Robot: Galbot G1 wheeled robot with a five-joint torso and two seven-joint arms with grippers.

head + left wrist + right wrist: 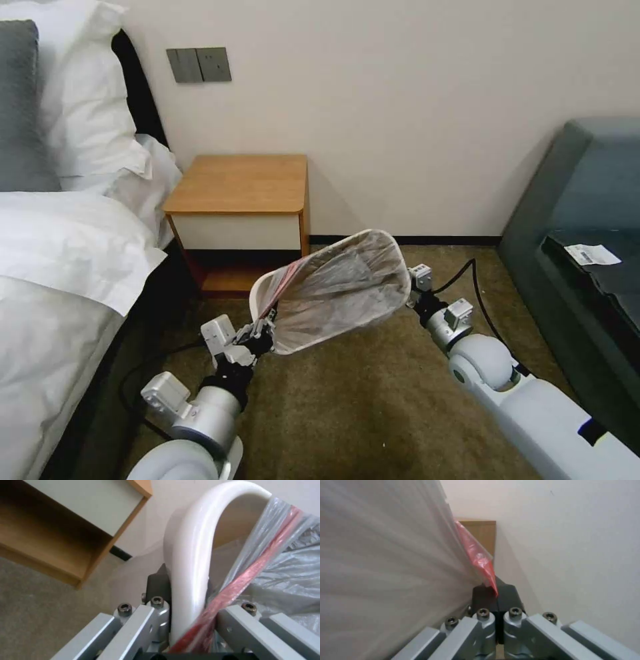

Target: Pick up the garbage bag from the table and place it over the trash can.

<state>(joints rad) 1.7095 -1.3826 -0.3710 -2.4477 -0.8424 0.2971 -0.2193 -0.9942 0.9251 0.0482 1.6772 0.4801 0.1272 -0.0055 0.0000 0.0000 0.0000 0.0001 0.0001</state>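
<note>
The cream-white trash can is tilted in front of the table, its mouth turned up toward me. The translucent grey garbage bag is stretched across most of that mouth, and its red-pink band crosses near the bare left rim. My left gripper is shut across that rim and the band together. At the can's right side my right gripper is shut on the tip of the bag's red edge.
A white bed with pillows runs along the left. A dark grey upholstered piece stands at the right. The nightstand's low shelf lies close behind the left gripper. Brown carpet spreads between my arms.
</note>
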